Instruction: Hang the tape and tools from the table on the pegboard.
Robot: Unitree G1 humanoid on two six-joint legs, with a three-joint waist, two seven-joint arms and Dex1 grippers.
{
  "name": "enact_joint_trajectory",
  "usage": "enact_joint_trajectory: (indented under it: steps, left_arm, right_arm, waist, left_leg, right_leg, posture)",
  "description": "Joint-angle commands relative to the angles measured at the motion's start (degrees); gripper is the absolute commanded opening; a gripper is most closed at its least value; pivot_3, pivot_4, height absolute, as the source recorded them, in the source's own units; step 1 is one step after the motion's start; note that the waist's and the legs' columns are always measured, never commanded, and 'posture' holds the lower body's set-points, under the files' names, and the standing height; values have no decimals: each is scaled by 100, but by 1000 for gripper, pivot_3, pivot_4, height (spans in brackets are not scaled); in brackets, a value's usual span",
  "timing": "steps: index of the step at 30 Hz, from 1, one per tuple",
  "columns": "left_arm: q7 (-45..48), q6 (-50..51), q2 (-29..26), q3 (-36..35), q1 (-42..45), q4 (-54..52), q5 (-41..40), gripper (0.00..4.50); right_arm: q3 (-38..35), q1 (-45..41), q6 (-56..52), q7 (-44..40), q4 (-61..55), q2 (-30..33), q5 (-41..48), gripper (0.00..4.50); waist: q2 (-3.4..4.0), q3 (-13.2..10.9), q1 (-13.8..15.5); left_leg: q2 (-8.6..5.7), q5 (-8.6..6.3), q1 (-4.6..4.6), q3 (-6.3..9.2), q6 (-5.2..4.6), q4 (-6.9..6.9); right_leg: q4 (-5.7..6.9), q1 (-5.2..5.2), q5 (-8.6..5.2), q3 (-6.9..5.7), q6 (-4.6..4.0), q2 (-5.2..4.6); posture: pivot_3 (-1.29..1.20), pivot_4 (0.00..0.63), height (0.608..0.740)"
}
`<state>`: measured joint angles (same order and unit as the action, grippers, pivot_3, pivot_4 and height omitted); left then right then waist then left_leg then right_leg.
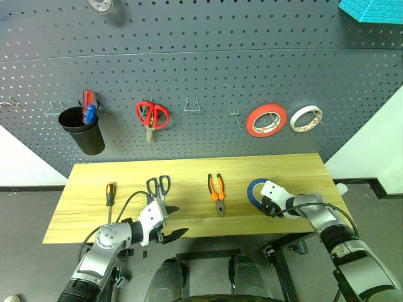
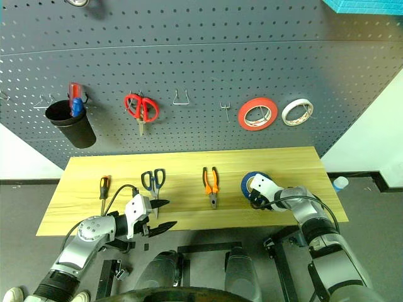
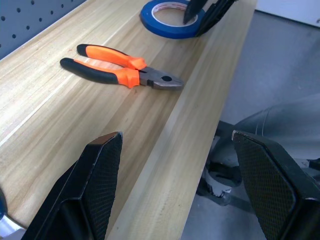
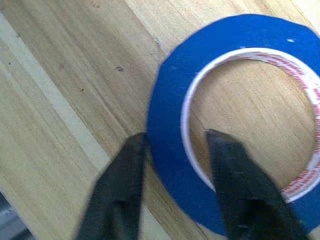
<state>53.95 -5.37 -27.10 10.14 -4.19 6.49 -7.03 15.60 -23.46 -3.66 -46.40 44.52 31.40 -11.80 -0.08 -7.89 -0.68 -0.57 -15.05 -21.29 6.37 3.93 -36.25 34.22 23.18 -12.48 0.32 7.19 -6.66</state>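
wooden table (image 1: 189,170), right gripper (image 4: 175,150) closing across blue tape (image 4: 170,100) wall, left gripper (image 3: 175,165) spread empty

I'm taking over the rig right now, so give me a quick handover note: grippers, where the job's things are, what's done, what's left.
Right gripper: closing on the blue tape, one finger inside the hole, one outside the rim; the roll lies flat on the table.
Left gripper: open, holding nothing, at the table's near edge by the blue-handled scissors.
Orange-and-black screwdriver lies at the left of the table, the pliers in the middle.
Done: nothing of the job hangs on the pegboard yet.
Left: hang the tape, then scissors, pliers and screwdriver.
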Motion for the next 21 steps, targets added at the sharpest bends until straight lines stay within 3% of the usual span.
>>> enact_joint_trajectory:
  steps: [1,6,12,16,21]
  left_arm:
    - [-16,-8,-76,-106,-16,-188,-113,3677]
    - [-60,-95,-90,-135,-22,-147,-101,3677]
    - [-366,-430,2,-362,-4,-183,-186,3677]
    - [-556,-588,88,-545,54,-226,-289,3677]
    - [-568,-667,52,-714,145,-27,-401,3677]
  right_arm:
    - [45,92,-42,-5,9,71,-96,635]
    - [-158,293,-10,142,-325,118,-1,633]
    - [-1017,1084,322,1200,-1952,466,117,633]
    - [-1004,2021,1402,1774,-3519,1035,-592,633]
    - [-445,2149,2777,2295,-4355,1644,-1982,633]
  waist:
    - [0,0,3]
    - [0,0,7]
    - [7,-4,23]
    - [9,-3,14]
    - [4,-5,-93]
  left_leg:
    - [0,0,0,0,0,0]
    - [0,0,0,0,0,1]
    - [-1,0,-10,-1,0,3]
    - [-1,-1,-10,-4,0,5]
    - [0,-1,-6,-12,1,0]
  right_leg:
    - [1,0,0,0,0,0]
    - [1,0,0,0,-1,0]
    - [-2,10,2,3,-3,0]
    - [-3,14,-5,6,7,0]
    - [-4,13,-7,8,9,0]
  posture:
    - [36,110,733]
    - [36,114,733]
    - [21,102,733]
    - [-24,101,733]
    - [-58,103,733]
